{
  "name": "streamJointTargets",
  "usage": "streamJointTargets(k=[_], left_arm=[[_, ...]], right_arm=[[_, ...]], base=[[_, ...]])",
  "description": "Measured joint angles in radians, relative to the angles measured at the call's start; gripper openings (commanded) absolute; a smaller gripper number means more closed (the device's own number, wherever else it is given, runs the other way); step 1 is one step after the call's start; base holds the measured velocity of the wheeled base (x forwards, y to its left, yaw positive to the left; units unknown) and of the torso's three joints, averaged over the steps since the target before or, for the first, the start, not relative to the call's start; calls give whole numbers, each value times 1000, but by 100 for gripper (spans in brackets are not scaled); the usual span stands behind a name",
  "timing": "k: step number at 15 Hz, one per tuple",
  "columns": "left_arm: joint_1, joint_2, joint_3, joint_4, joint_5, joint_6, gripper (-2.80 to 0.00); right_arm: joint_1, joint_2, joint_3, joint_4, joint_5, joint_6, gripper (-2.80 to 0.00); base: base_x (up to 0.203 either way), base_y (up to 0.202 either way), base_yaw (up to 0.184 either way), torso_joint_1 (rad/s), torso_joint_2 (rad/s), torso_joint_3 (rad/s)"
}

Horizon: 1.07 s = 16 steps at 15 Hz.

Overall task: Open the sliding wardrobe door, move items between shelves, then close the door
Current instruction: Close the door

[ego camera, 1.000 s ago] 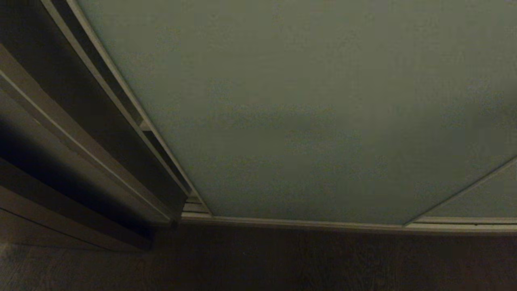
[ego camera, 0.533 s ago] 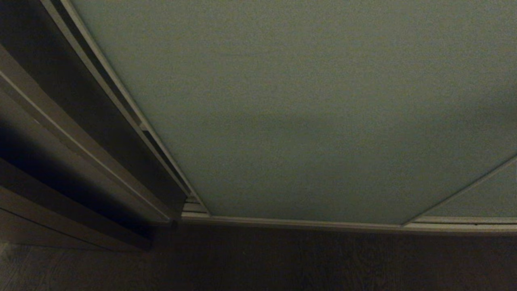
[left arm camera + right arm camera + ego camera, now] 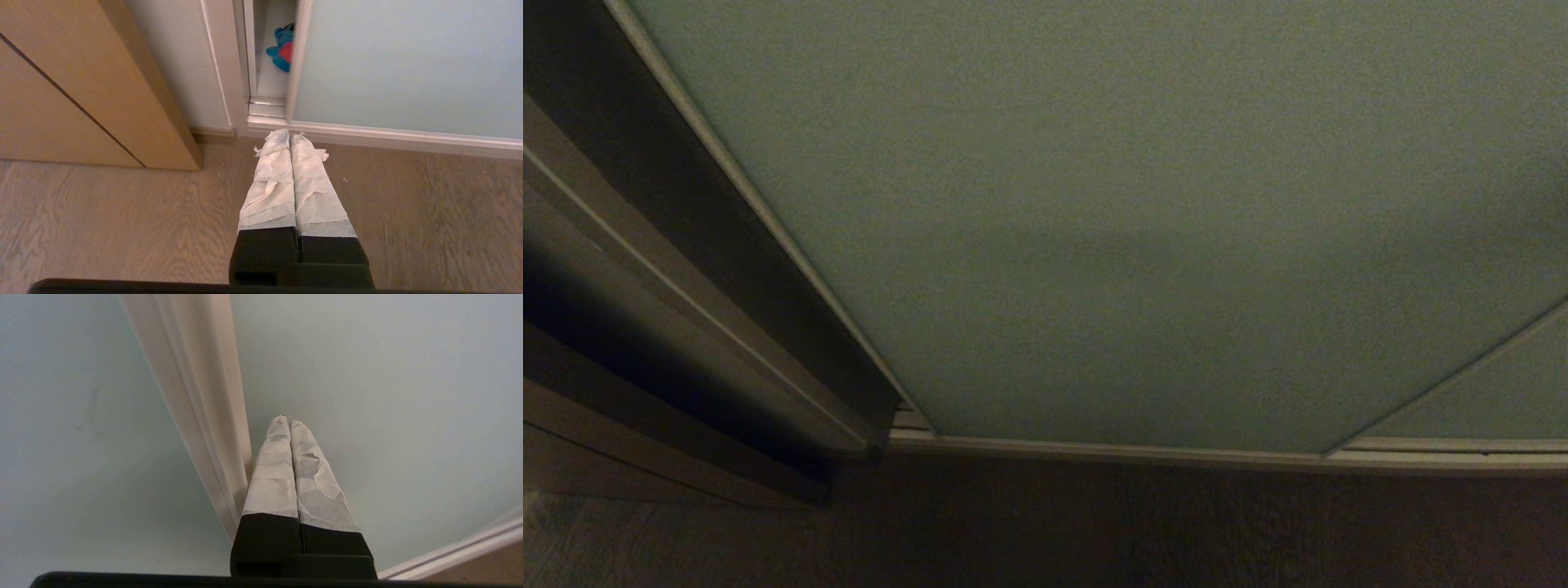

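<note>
Sliding wardrobe door (image 3: 1143, 229) nearly shut; only a narrow gap at its edge, w/ teal-blue bear (image 3: 282, 48) showing on a shelf (image 3: 269, 79) inside. Right gripper (image 3: 284, 421), jaws together & empty, sits just beside door's beige frame (image 3: 196, 388), prob pushing it. Left gripper (image 3: 284, 134) parked low over wood floor (image 3: 102, 220), jaws together. Judging: final closing step, gap left to close. Frog not visible.

Home bedroom or hallway — sliding wardrobe door (image 3: 1143, 245), wood-look floor (image 3: 102, 216), plush toy (image 3: 282, 47) inside — domestic
</note>
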Motion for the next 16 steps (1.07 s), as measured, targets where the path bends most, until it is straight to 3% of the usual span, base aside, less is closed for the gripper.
streamJointTargets(k=[13,16], left_arm=[[0,0,0,0,0,-1,-280],[0,0,0,0,0,0,-280]], right_arm=[[56,-104,97,8,3,-8,-280],[98,-164,202,7,-3,-109,-280]], base=[[0,0,0,0,0,0],[0,0,0,0,0,0]])
